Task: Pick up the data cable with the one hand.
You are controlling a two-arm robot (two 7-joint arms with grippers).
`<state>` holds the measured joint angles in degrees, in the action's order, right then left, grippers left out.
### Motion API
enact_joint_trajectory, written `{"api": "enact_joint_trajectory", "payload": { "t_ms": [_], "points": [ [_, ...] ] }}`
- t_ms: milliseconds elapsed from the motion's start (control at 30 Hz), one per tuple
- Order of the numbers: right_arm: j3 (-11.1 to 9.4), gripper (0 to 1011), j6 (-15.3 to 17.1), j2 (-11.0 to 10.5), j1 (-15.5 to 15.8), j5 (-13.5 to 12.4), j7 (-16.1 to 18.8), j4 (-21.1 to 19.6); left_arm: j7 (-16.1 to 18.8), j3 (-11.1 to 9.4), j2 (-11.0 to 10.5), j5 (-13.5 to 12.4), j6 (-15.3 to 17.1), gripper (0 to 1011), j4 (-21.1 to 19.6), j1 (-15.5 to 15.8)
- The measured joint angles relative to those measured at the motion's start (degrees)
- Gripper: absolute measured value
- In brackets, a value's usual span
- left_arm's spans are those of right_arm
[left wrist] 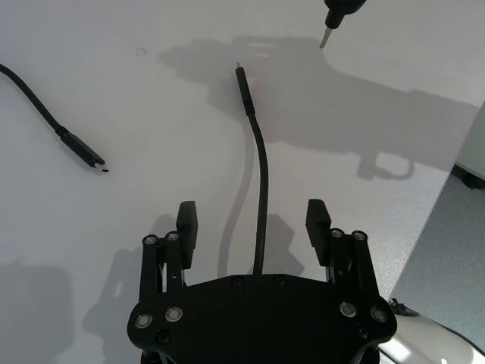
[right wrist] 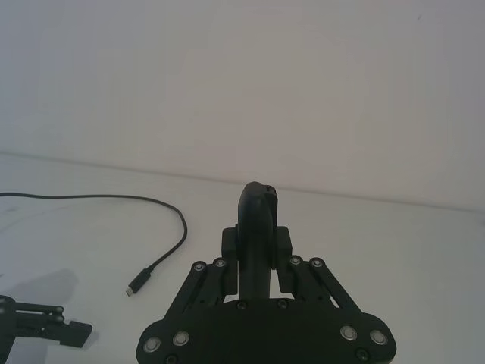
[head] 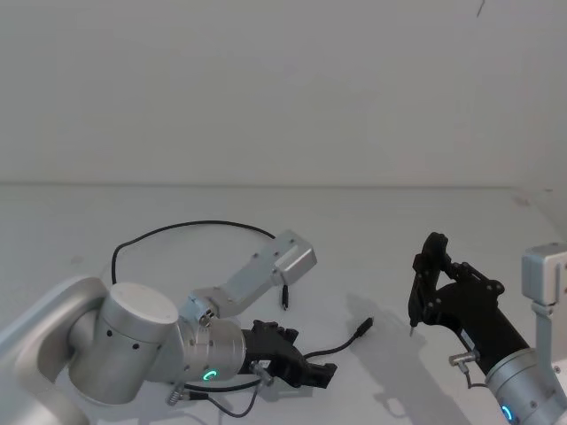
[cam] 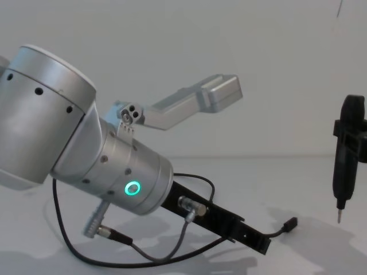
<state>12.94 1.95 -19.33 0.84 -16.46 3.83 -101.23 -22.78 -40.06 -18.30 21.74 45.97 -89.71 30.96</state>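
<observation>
Left gripper: low over the white table, its two fingers spread wide with nothing pinched; it slants downward, likely so the pads can close sideways on something thin
Data cable: lying on the table in a loose curve, one stretch running straight through the gap between the left fingers and touching neither pad as far as I can tell
Near plug: on the table just beyond the left fingertips, pointing towards the right arm (the far plug rests off to one side, well apart)
Right gripper: held up over the right of the table, clamped on a black pen-shaped tool whose metal tip hovers above the surface, clear of the cable; it looks parked out of the way
Step in hand: the cord sits between the fingers, so closing on it seems the next call
Risk: the cord is thin and lies flat, so it may slip under the pads if they close too high
</observation>
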Motion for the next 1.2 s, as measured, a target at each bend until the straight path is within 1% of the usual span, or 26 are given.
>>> {"api": "enact_joint_trajectory", "payload": {
  "t_ms": [67, 100, 167, 200, 300, 533, 567, 633, 700, 733, 800, 833, 967, 1200],
  "points": [
    [0.00, 279, 0.00, 0.00, 0.00, 0.00, 0.00, 0.00, 0.05, -0.09, 0.14, -0.08, 0.15, 840, 0.14, 0.07],
    [0.00, 279, 0.00, 0.00, 0.00, 0.00, 0.00, 0.00, 0.05, -0.09, 0.14, -0.08, 0.15, 840, 0.14, 0.07],
    [0.00, 279, 0.00, 0.00, 0.00, -0.01, 0.00, 0.00, 0.09, -0.16, 0.26, -0.14, 0.28, 768, 0.25, 0.11],
    [0.00, 279, 0.00, 0.00, 0.00, 0.00, 0.00, 0.00, 0.10, -0.18, 0.30, -0.16, 0.32, 711, 0.28, 0.12],
    [0.00, 279, 0.00, 0.00, 0.00, 0.00, 0.00, 0.00, 0.17, -0.30, 0.43, -0.24, 0.49, 633, 0.42, 0.18],
    [0.00, 279, 0.00, 0.00, 0.00, 0.00, 0.00, 0.00, 0.24, -0.41, 0.60, -0.34, 0.67, 410, 0.58, 0.24],
    [0.00, 279, 0.00, 0.00, 0.00, 0.00, 0.00, 0.00, 0.25, -0.42, 0.61, -0.34, 0.69, 394, 0.59, 0.24],
    [0.00, 279, 0.00, 0.00, 0.00, 0.00, 0.00, 0.00, 0.26, -0.44, 0.65, -0.36, 0.72, 308, 0.62, 0.25],
    [0.00, 279, 0.00, 0.00, 0.00, 0.00, 0.00, 0.00, 0.27, -0.45, 0.67, -0.37, 0.75, 269, 0.64, 0.26],
    [0.00, 279, 0.00, 0.00, 0.00, 0.00, 0.00, 0.00, 0.28, -0.46, 0.69, -0.38, 0.76, 207, 0.65, 0.27],
    [0.00, 279, 0.00, 0.00, 0.00, 0.00, 0.00, 0.00, 0.28, -0.47, 0.70, -0.39, 0.77, 170, 0.66, 0.28],
    [0.00, 279, 0.00, 0.00, 0.00, 0.00, 0.00, 0.00, 0.29, -0.49, 0.71, -0.40, 0.79, 118, 0.67, 0.28],
    [0.00, 279, 0.00, 0.00, 0.00, 0.00, 0.00, 0.00, 0.31, -0.51, 0.73, -0.42, 0.81, 42, 0.69, 0.30],
    [-0.16, 279, -0.01, 0.06, -0.10, -0.05, 0.06, 0.00, 0.08, -0.59, 0.69, -0.56, 0.68, 39, 0.76, 0.36]
  ]
}}
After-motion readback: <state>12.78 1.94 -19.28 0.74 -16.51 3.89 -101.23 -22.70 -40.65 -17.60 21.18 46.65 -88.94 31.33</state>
